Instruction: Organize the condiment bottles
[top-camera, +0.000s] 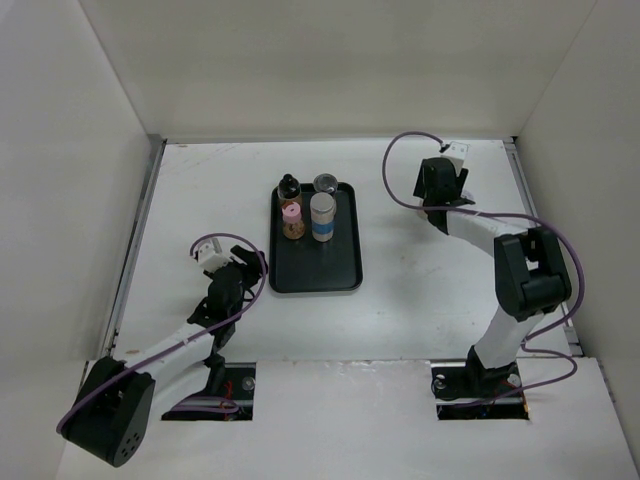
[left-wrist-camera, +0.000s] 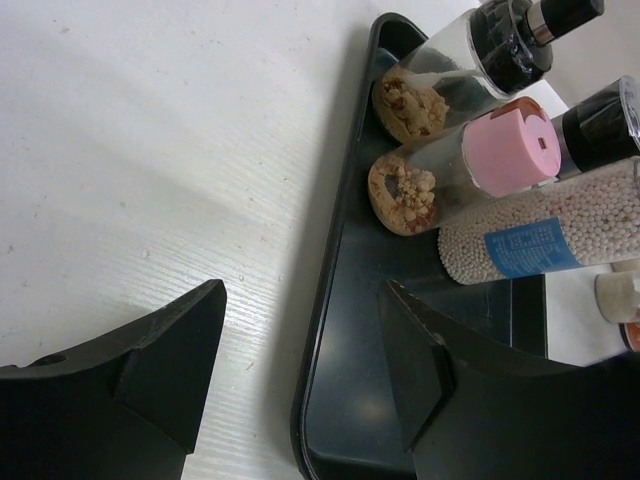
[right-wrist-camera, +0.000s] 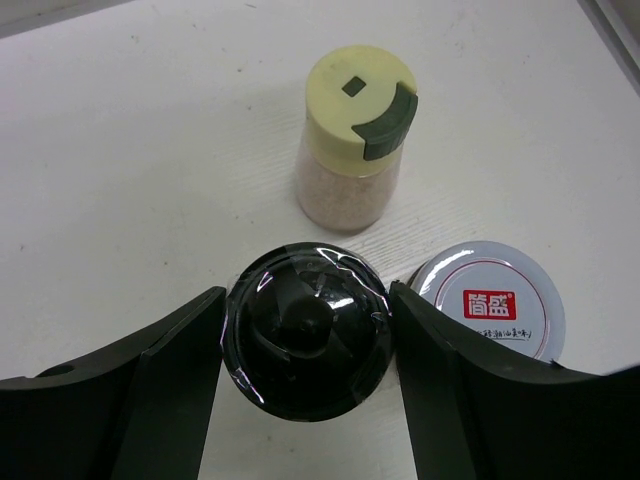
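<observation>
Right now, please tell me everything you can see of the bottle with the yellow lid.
The yellow-lidded bottle stands upright on the white table. Its pale yellow lid, plastic by its look, has a dark flip tab and a small dark square. The clear body holds pale pinkish grains. Nothing else touches it; it is just beyond the right gripper.

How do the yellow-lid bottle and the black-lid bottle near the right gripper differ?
Lid: the yellow-lid bottle has a pale yellow cap with a dark tab; the black-lid bottle an all-black top. The black-lid bottle sits in the right gripper; the yellow-lid bottle stands free beyond. Both stand upright on the table.
</observation>
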